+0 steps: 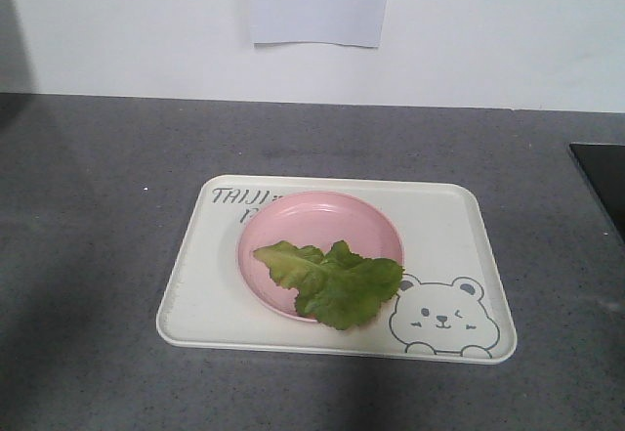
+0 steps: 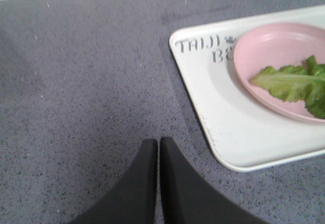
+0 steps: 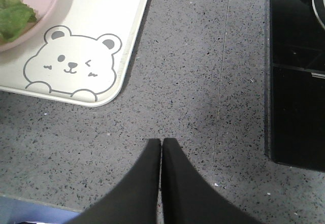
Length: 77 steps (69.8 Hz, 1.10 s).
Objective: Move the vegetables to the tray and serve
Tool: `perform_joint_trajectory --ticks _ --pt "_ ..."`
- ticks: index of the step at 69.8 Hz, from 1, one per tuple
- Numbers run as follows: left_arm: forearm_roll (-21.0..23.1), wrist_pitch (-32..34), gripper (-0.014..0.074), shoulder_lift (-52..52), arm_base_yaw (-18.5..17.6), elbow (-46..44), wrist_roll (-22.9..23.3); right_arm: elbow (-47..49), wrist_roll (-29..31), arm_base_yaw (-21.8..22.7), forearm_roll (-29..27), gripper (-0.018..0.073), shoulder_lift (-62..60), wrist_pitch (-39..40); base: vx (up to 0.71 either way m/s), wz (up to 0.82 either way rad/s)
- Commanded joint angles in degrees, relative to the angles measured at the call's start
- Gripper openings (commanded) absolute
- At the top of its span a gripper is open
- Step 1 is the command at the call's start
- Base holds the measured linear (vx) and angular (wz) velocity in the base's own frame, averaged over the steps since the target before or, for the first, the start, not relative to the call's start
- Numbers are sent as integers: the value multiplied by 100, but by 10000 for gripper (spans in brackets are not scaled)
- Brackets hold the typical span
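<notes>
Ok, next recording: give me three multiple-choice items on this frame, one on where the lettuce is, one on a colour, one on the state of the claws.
1. Where does the ruffled green lettuce leaf lie?
A. On the bare grey counter
B. On the round pink plate that sits on the cream rectangular plastic tray
C. On the black panel at the right

2. What colour is the lettering on the tray?
A. Red
B. Grey
C. Blue

3. How do the left claw and right claw stand?
A. Both shut, holding nothing
B. Both wide open
C. Left claw gripping the leaf

Answers: 1 B, the leaf rests on the plate, its tip over the rim; 2 B, grey letters show in the left wrist view; 3 A, each wrist view shows fingers together over the counter.
</notes>
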<state>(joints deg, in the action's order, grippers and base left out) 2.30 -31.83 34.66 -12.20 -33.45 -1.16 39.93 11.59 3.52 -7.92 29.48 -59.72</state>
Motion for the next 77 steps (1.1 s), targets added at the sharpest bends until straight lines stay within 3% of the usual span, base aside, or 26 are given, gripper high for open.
perform_joint_trajectory --ticks 1,10,19,43,77 --pt "16 769 -7 -527 178 270 116 129 -2 -4 -50 -10 37 297 0 0" --pt "8 1596 -7 -1561 597 1276 202 129 -2 -4 -50 -10 37 297 0 0" --pt "8 2022 -7 -2483 842 2170 209 129 3 -4 -50 -10 37 296 0 0" --pt "6 3255 -7 -3624 842 3655 389 129 3 -4 -50 -10 37 296 0 0" --pt "12 3027 -7 -3622 837 3653 387 129 3 -4 -50 -10 37 272 0 0"
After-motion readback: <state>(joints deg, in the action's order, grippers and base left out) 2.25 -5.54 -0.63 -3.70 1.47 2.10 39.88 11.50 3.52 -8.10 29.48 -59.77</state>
